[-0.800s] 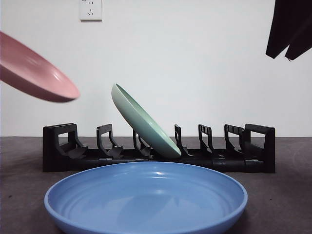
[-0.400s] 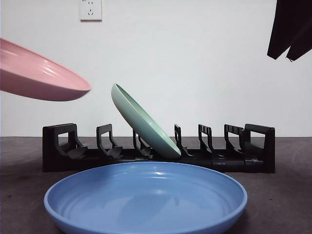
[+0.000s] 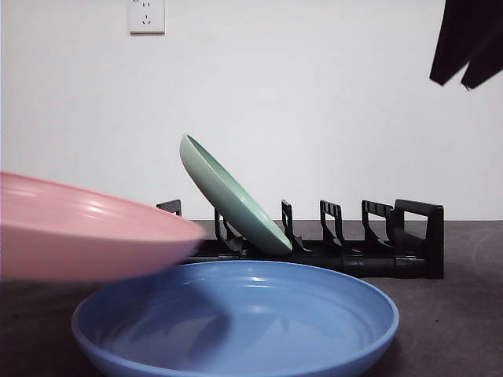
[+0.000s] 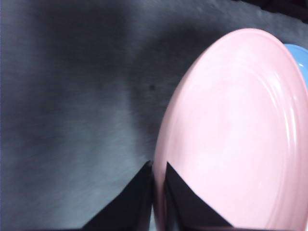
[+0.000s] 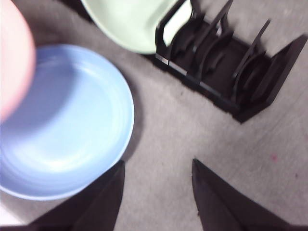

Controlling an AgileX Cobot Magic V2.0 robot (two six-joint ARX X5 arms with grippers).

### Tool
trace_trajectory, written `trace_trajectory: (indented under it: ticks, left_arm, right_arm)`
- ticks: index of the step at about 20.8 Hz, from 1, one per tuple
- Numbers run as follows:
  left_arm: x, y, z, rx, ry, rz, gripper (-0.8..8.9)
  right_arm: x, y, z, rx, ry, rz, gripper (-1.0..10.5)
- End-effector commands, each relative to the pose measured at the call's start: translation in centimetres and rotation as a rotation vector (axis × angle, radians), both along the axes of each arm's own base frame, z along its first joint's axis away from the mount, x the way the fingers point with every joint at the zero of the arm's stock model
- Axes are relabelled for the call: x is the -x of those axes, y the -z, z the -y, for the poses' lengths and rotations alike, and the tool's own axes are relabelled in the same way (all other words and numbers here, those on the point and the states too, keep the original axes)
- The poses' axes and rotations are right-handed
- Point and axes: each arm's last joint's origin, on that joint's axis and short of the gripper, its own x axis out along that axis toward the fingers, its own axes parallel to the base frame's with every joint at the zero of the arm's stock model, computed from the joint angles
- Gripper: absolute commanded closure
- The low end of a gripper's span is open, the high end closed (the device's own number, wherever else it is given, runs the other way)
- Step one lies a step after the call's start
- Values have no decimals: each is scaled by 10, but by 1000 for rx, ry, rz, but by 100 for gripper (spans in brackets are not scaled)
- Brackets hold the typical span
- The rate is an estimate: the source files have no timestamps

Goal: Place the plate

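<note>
My left gripper (image 4: 158, 192) is shut on the rim of a pink plate (image 4: 231, 134). In the front view the pink plate (image 3: 86, 232) hangs nearly flat at the left, low over the table, overlapping the left edge of a blue plate (image 3: 236, 318) that lies on the table in front. A pale green plate (image 3: 232, 196) leans in the black rack (image 3: 393, 236) behind. My right gripper (image 5: 156, 192) is open and empty, high at the right above the table; it shows as a dark tip in the front view (image 3: 468, 43).
The rack's free slots (image 5: 226, 57) stand to the right of the green plate. The pink plate hides the rack's left end in the front view. A wall socket (image 3: 146, 16) is on the white wall behind.
The pink plate has come down from high at the left to just above the table, moved right, and levelled out. It now covers the rack's left end. The right arm barely moved.
</note>
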Motion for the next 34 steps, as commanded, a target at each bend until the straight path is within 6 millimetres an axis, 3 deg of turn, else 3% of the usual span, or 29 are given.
trace_trajectory:
  ticks: [1,11,17,24,28,34]
  left_arm:
    - [-4,7,13,81,-30,3,799]
    - [-19,27,53,61,17,27,799]
    - [-38,51,88,69,61,-4,799]
    - [-45,74,105,33,104,-58,798]
    - [-44,73,105,33,106,-59,614]
    - [-44,52,104,-36,129,-73,464]
  right_arm:
    - [2,-7,0,-37,9,28,731]
    - [9,-15,10,-83,56,80,731]
    - [11,-17,13,-106,67,83,731]
    - [11,-17,13,-107,69,82,731]
    - [11,-17,13,-107,68,81,731]
    - [11,-17,13,-111,72,79,731]
